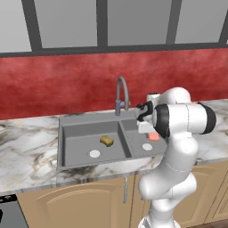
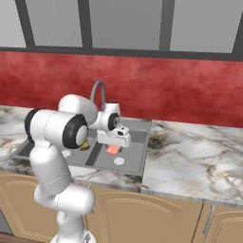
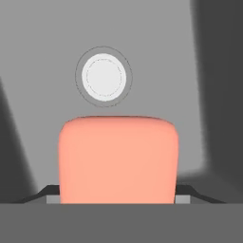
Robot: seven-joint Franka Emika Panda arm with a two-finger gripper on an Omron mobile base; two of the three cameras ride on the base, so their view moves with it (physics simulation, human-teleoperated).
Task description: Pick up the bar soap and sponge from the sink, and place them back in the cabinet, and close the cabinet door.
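Showing sponge and bar soap

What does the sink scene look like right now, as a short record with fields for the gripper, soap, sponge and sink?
gripper: over the right basin, fingers either side of the bar soap, closed on it
bar soap: salmon-pink, between the fingers, above the basin floor near the white drain
sponge: yellow-brown, lying in the left basin, untouched
sink: grey double basin with gooseneck faucet
stage: soap gripped, sponge not yet picked up
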